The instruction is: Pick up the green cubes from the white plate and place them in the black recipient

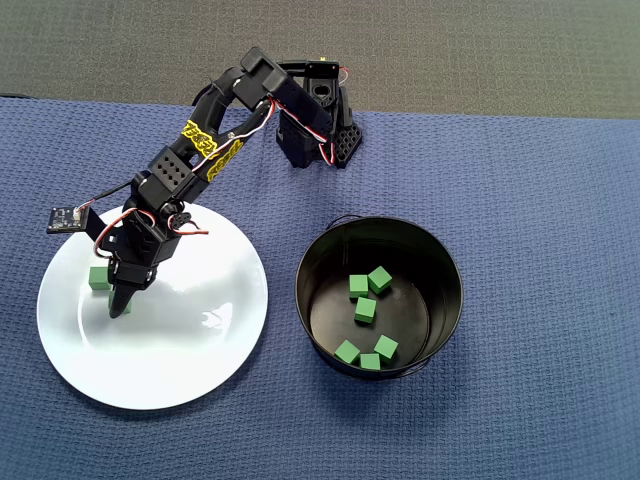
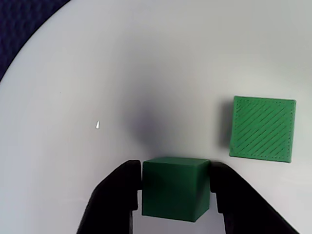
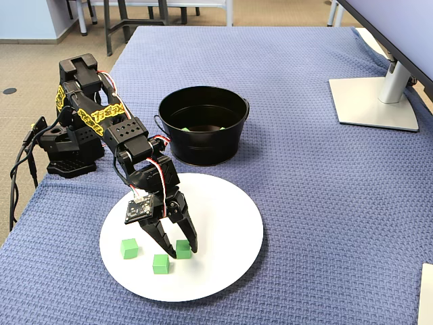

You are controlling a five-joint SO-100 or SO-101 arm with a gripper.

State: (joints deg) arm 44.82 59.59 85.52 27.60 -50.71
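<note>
My gripper (image 2: 175,168) is shut on one green cube (image 2: 175,187), which fills the gap between both black fingers, low over the white plate (image 2: 146,73). A second green cube (image 2: 263,128) lies flat just to its right. In the fixed view the gripper (image 3: 177,249) points down at the plate (image 3: 223,223), holding the cube (image 3: 183,248), with two loose cubes (image 3: 161,264) (image 3: 129,248) to its left. From overhead, the gripper (image 1: 118,306) is over the plate's (image 1: 200,340) left part beside a cube (image 1: 98,278). The black recipient (image 1: 452,300) holds several green cubes (image 1: 365,310).
A blue woven cloth (image 3: 304,203) covers the table. The arm's base (image 3: 67,152) stands near the table's left edge in the fixed view, behind the plate. The black recipient (image 3: 203,145) sits just beyond the plate. A monitor stand (image 3: 375,101) is at the far right.
</note>
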